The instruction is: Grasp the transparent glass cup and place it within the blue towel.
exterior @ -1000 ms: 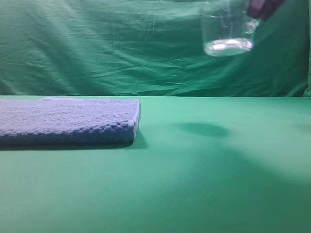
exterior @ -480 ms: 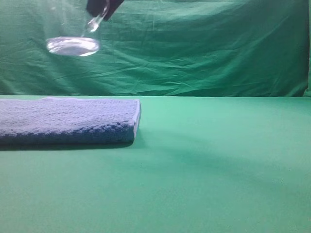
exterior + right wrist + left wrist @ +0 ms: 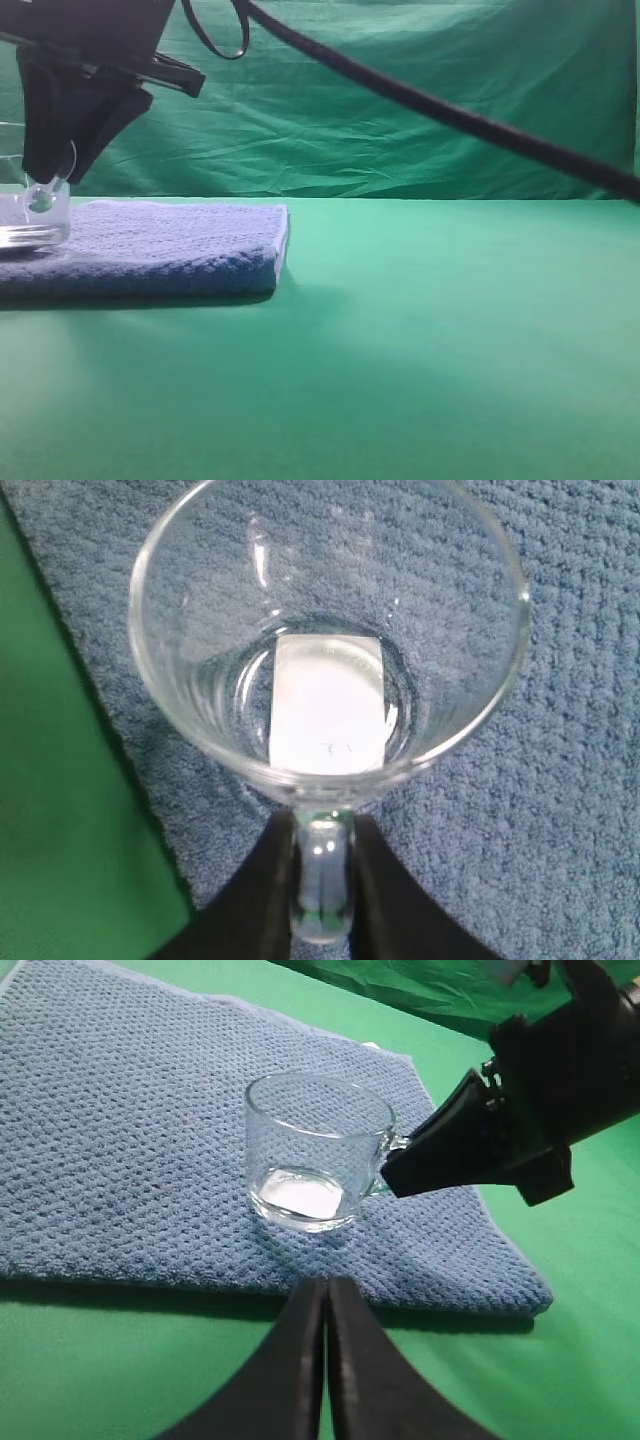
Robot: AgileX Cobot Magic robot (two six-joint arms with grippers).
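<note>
Both arms are finished in matte black throughout. The right gripper [image 3: 400, 1165] is built from chunky angular black housings tapering to a wedge, with a small metal screw seen near the top. A thick black cable [image 3: 450, 115] and a thin looped black wire [image 3: 215, 35] are strung behind it. The left gripper [image 3: 326, 1305] is made of two slim, smooth black fingers.

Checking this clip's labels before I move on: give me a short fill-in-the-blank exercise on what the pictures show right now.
1. The transparent glass cup stands upright on the blue ____.
2. The right pincer grips the cup by its ____.
3. The left pincer is ____ and holds nothing.
4. The blue towel lies on a ____ cloth-covered table.

Missing words: towel; handle; shut; green
</note>
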